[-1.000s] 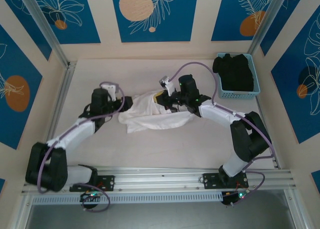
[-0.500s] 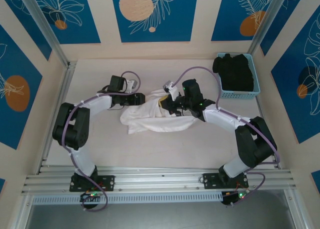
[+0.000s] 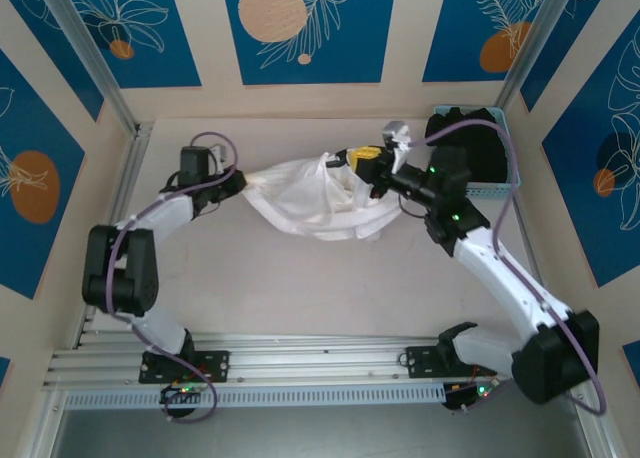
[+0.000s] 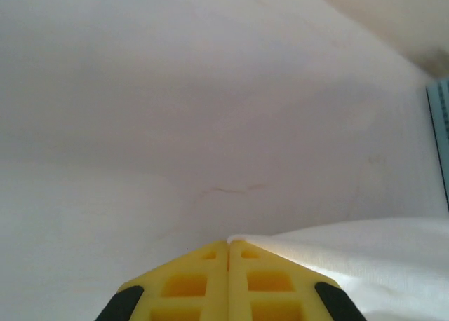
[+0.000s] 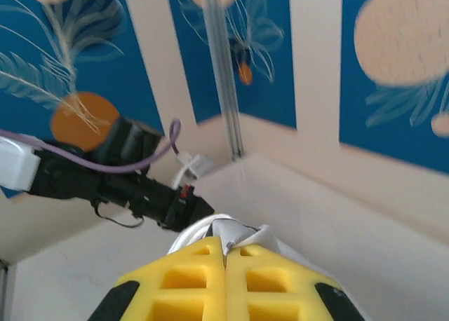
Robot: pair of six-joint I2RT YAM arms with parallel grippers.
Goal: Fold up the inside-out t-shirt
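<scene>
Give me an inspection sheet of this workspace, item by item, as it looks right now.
Surface: table, pale, no spills seen.
Job's things: t-shirt, white, wrinkled, stretched between the two grippers and sagging in the middle.
Clutter: basket, blue, at the far right, with a black garment in it.
Grippers: left gripper and right gripper, jaws shut on the t-shirt.
Cables: purple cable looping along each arm.
Surroundings: wall panels, blue with orange discs; rail at the near edge.
</scene>
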